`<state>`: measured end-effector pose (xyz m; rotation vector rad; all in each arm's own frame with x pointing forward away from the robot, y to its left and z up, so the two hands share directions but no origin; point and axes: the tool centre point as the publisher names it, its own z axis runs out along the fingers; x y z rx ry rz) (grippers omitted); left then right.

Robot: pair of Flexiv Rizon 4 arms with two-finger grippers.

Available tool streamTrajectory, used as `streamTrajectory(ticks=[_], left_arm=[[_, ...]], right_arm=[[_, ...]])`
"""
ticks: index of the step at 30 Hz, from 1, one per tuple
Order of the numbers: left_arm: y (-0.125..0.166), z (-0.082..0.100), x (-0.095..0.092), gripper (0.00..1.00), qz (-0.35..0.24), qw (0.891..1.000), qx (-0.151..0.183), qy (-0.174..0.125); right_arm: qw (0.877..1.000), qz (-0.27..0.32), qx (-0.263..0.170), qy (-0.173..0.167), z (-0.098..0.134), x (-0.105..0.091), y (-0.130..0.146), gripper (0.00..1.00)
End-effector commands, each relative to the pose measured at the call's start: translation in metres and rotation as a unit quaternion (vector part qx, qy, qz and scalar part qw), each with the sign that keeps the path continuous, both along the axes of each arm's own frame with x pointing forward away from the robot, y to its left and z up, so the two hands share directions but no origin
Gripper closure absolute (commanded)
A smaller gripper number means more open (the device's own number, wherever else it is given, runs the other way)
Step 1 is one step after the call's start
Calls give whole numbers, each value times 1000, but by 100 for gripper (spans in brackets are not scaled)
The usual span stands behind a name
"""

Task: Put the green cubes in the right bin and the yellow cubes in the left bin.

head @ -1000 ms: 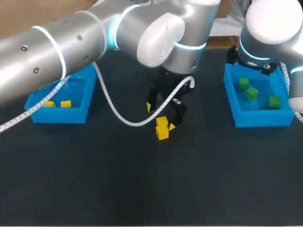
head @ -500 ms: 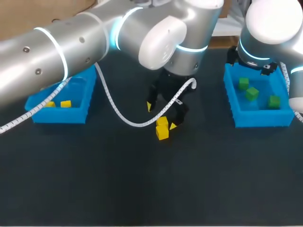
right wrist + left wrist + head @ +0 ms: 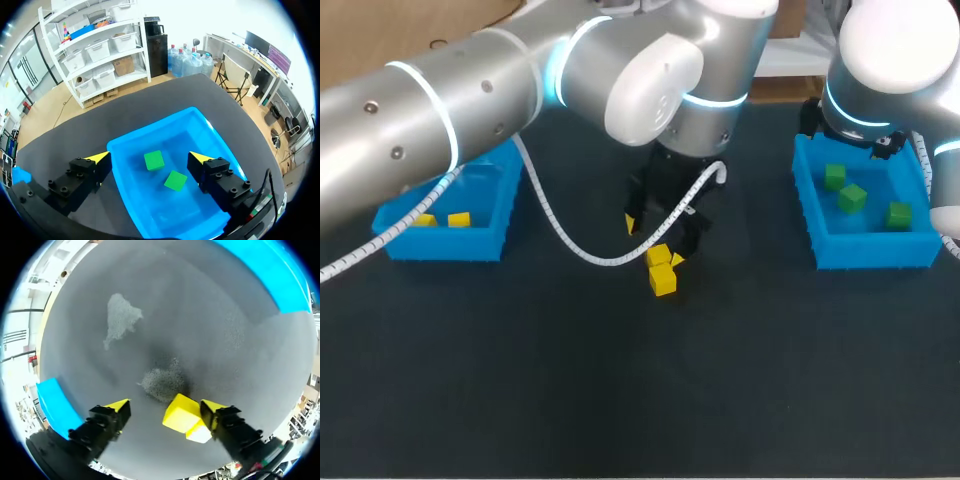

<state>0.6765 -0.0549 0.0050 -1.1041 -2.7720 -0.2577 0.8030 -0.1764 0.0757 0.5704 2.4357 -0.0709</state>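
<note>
My left end effector (image 3: 165, 410) hangs with fingers apart astride two yellow cubes (image 3: 182, 412) at the centre of the counter (image 3: 620, 400). One finger seems to rest against a cube, ready to close on it. The cubes are small, bright, matte and touching each other. The left bin (image 3: 440, 245) sits at nine o'clock. My right end effector (image 3: 150, 159), also apart, hovers over the right bin (image 3: 125, 150) at three o'clock.

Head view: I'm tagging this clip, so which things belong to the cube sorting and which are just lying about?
Job: loose yellow cubes, left bin, binned yellow cubes, right bin, green cubes, left hand.
Just there: white cable off the left arm, black table.
</note>
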Motion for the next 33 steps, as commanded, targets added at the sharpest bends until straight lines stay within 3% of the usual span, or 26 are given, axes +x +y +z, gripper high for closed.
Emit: streamTrajectory(ticks=[1, 2, 11, 18, 24, 33], left_arm=[[0, -4, 3, 96, -3, 1000, -1, 1], [0, -4, 3, 100, -4, 1000, -2, 1], [3, -7, 2, 100, -8, 1000, -4, 6], [4, 4, -1, 100, -7, 1000, -6, -11], [22, 38, 1, 100, 6, 998, -14, -61], [70, 93, -3, 100, 37, 992, 2, -123]], right_arm=[[1000, 0, 0, -2, -1, -1, 0, 0], [1000, 0, 0, -2, -1, -1, 0, 0], [1000, 0, 0, -2, -1, -1, 0, 0], [1000, 0, 0, -2, -1, -1, 0, 0], [1000, 0, 0, -2, -1, -1, 0, 0], [1000, 0, 0, -2, -1, -1, 0, 0]])
